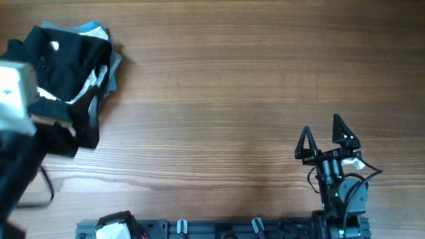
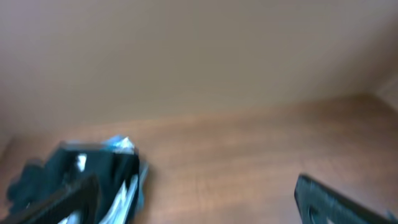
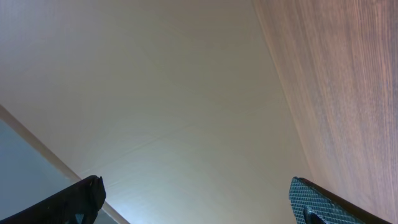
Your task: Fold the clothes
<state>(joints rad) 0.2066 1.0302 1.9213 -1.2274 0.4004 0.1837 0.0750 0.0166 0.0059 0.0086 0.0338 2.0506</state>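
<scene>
The black T-shirt point(image 1: 66, 60) lies crumpled on top of a pile at the table's far left corner. It also shows, blurred, at the lower left of the left wrist view point(image 2: 68, 177). My left arm point(image 1: 13, 93) reaches in from the left edge beside the pile. My left gripper point(image 2: 196, 190) is open and empty, with its left finger in front of the pile. My right gripper point(image 1: 321, 126) is open and empty near the front right, far from the shirt. In the right wrist view my right gripper point(image 3: 196, 186) faces the wall.
White and light blue garments point(image 1: 99, 73) stick out from under the black T-shirt in the same pile. The wooden table point(image 1: 232, 86) stretches from the pile to the right edge. A rail with fittings point(image 1: 219, 229) runs along the front edge.
</scene>
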